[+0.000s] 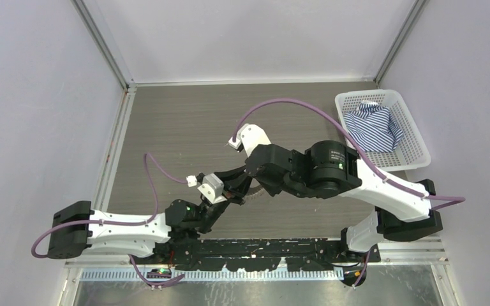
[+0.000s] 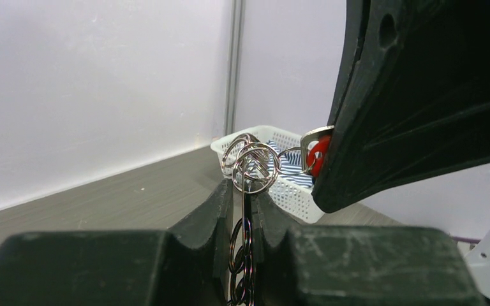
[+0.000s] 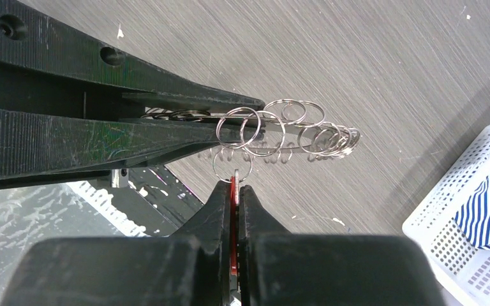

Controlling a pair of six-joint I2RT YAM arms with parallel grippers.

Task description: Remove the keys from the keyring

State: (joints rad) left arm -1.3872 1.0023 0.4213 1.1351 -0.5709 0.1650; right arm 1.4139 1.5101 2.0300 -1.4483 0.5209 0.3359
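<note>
Thin silvery metal keyring held above the grey table.
Left end effector pinched it; right end effector clamped its tiny red-headed key: light, stiff, likely slippery; grip the flat head.

We read no legible text, brand, number or sign in any view. The top view shows a small pale marking on the round black joint housing of the right arm; we cannot resolve its characters. The wrist views show no lettering we can make out.
</note>
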